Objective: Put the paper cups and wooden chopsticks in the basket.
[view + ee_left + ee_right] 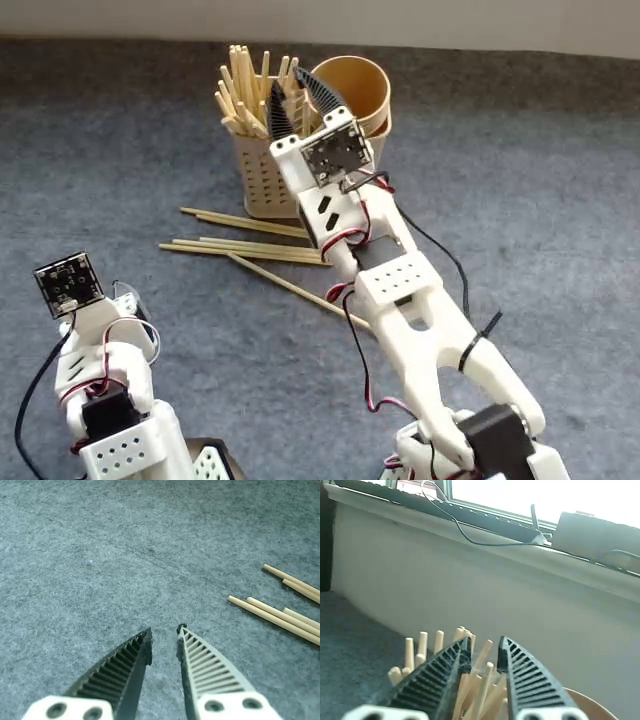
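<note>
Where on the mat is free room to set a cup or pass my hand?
Free: the mat left of the basket, beyond the loose chopsticks, and the wide stretch right of the right arm. Crowded: in front of the basket, where those chopsticks lie and that arm crosses; the right gripper hangs over the basket.

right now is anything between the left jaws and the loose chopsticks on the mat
Nothing visible: only bare grey mat lies between the left arm's open jaws and the loose chopsticks. Toward the basket, though, the right arm stretches over their ends, its jaws above the basket's mouth.
</note>
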Motion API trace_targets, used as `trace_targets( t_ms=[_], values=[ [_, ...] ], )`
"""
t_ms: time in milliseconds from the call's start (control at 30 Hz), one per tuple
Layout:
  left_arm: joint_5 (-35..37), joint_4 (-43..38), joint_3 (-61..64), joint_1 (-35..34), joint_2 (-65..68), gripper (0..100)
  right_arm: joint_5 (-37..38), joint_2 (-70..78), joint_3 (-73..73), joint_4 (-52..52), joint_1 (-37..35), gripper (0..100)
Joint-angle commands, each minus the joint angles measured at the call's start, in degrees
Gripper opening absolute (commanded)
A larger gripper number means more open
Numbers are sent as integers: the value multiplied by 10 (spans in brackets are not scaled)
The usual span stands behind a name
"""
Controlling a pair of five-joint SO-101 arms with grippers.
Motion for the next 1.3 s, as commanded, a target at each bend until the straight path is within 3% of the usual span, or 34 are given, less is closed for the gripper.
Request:
trace_targets(
  t_ms=[0, 567, 900, 1267],
  values=[
    [1, 1, 12, -6, 0, 101, -4, -65, -12, 57, -18, 101],
    [1, 1, 12, -6, 0, 101, -5, -254, -12, 409, -70, 99],
    [1, 1, 12, -6, 0, 101, -5, -265, -12, 655, -129, 98],
    [1, 1, 12, -6, 0, 102, -4, -227, -16, 737, -128, 98]
  ],
)
